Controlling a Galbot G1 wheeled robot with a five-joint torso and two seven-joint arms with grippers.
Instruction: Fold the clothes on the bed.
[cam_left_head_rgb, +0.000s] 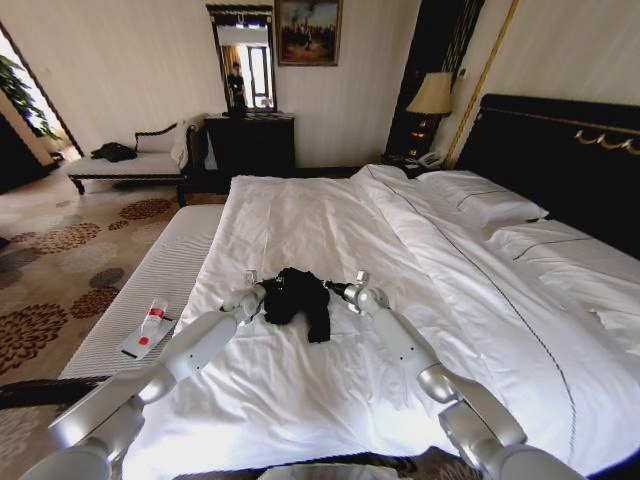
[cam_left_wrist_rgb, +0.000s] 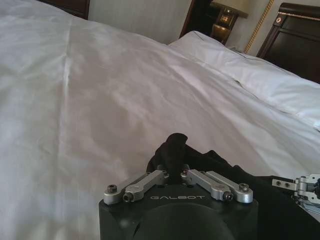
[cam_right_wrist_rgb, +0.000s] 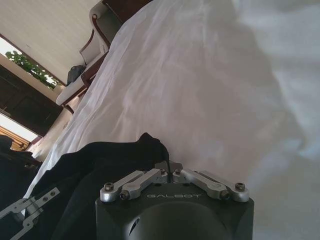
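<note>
Both grippers, left gripper (cam_left_head_rgb: 262, 291) at 9 o'clock and right gripper (cam_left_head_rgb: 338, 290) at 3 o'clock, pinch the bunched black T-shirt (cam_left_head_rgb: 298, 297) mid-bed (cam_left_head_rgb: 300, 210), jaws closed on fabric; risk: uneven pull may drop one edge or snag the duvet (cam_left_head_rgb: 480, 300).

The T-shirt (cam_left_head_rgb: 298, 297) is lying bunched on the bed (cam_left_head_rgb: 300, 220), between the left hand (cam_left_head_rgb: 262, 291) and the right hand (cam_left_head_rgb: 335, 290), each pinching an edge of it.
</note>
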